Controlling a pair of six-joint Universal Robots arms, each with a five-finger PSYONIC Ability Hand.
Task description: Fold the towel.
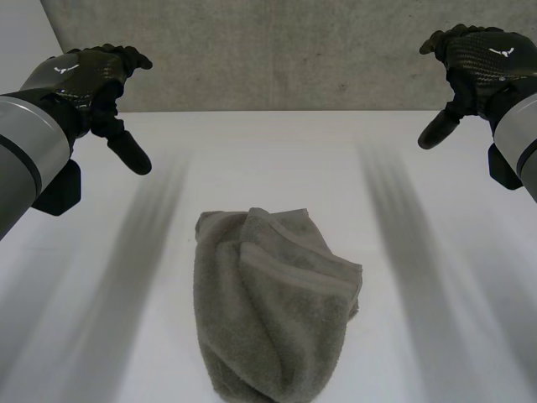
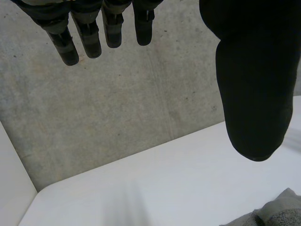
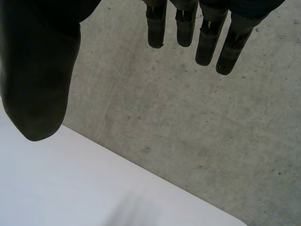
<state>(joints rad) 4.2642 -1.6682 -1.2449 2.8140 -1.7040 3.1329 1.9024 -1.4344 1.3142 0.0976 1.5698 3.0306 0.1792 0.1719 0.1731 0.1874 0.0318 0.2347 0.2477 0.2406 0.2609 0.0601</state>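
Left hand: held raised over the left of the white surface, fingers straight, thumb set apart, nothing grasped. Towel — grey, laid in a loose rumpled heap at the surface's middle, well apart from both hands. Right hand: held raised at the right, fingers straight — nothing grasped.

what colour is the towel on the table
The towel is a plain grey-green, with a woven band across it; the head view shows it best.
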